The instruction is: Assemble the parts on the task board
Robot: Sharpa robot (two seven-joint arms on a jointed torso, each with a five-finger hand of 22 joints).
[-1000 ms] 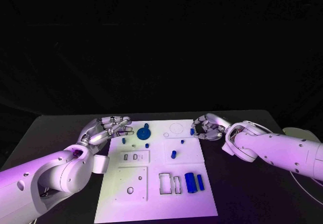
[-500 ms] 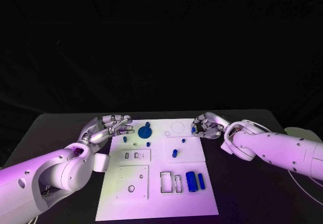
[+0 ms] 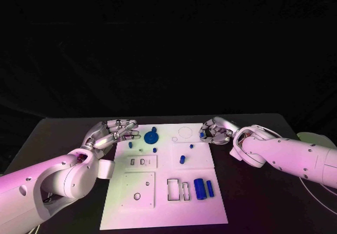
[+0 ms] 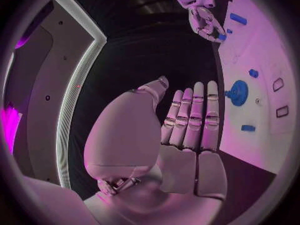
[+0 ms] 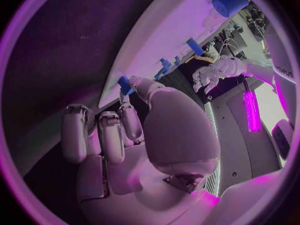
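Beside the white plastic task board (image 3: 163, 180), our left hand (image 3: 116, 133) hovers empty with fingers straight and side by side, little changed over the last second, a round blue gear-like part (image 3: 151, 137) just past its fingertips. Our right hand (image 3: 216, 131) has curled tighter at the board's far edge, pinching a small blue peg (image 5: 124, 84); we judge the pick nearly secured.

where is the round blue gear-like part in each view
Head view: the round blue part lies on the far left area of the task board, beside the left hand.
Left wrist view: it lies on the board past the fingertips.
Right wrist view: I cannot pick it out with certainty.
Shared landmark: the white task board.
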